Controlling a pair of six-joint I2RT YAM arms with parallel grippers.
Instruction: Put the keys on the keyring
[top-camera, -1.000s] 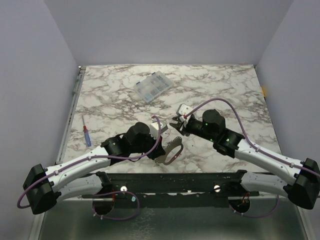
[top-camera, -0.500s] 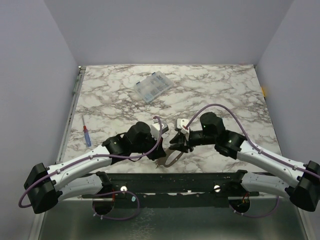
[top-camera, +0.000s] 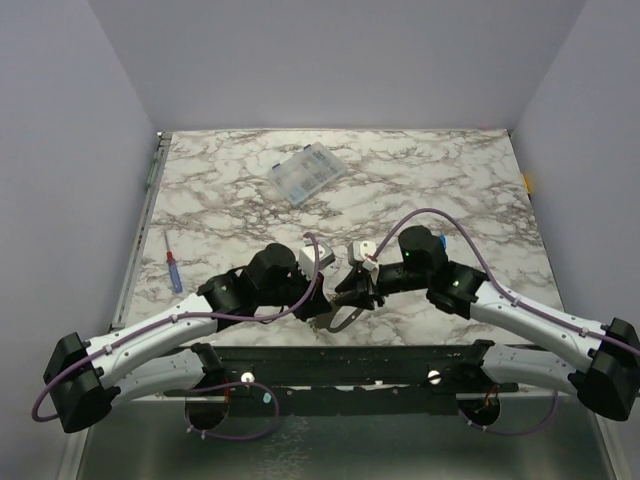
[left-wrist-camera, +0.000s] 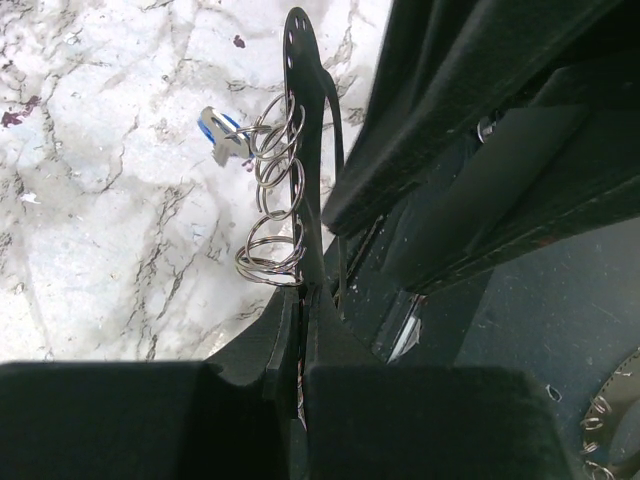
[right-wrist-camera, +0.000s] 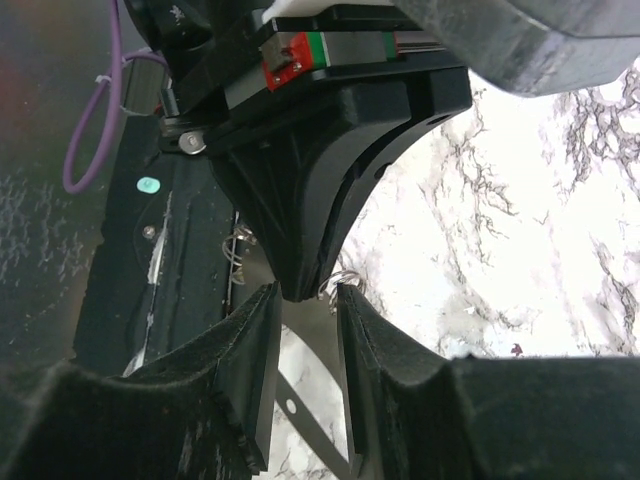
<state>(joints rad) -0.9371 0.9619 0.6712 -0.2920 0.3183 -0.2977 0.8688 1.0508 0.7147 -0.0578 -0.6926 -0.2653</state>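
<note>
Left pincer (left-wrist-camera: 303, 300) pinching thin keyring (left-wrist-camera: 299, 60), wire rings (left-wrist-camera: 275, 190) threaded

We count two arms, the left arm (top-camera: 150, 335) and the right arm (top-camera: 530, 318), each with white link shells joined by bulky black joint housings. A purple cable (top-camera: 250, 315) loops along each. Black base blocks (top-camera: 75, 385) sit at 7 and 5 o'clock, beside a black rail (top-camera: 340, 362) with silver bolts (top-camera: 245, 377). A green light (top-camera: 409, 257) glows on the right wrist. The left gripper (right-wrist-camera: 300, 288) bears a red-and-green strip (right-wrist-camera: 295, 55). The right arm's fingers (right-wrist-camera: 250, 370) are matte black.
</note>
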